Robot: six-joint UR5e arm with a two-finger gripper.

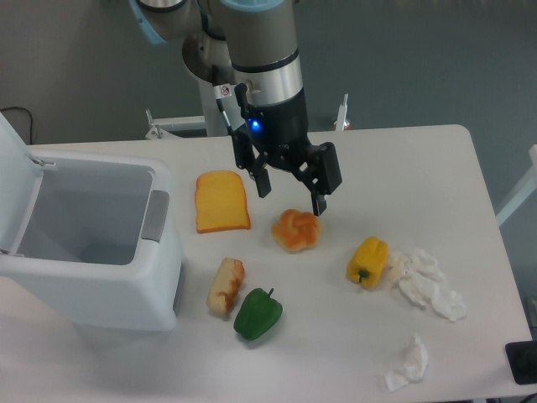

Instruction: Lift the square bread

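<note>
The square bread (226, 286) is laid on the white table (419, 159) with its long axis running from the near edge toward the far edge, tilted slightly to the right at its far end. It is found toward the near edge, just right of the open white bin (92, 243). A green pepper (258, 314) is set just beside its near right end — touching or nearly so. A flat orange toast slice (221, 201) is placed beyond it, and a round knotted bun (296, 230) farther right. A yellow pepper (368, 261) and crumpled white tissues (428, 281) are seen toward the right edge. The bread is shown as a small oblong block, pale cream with toasted orange-brown crust. The gripper (291, 193) is held above the table between toast and bun — its fingers spread apart, nothing between them.
</note>
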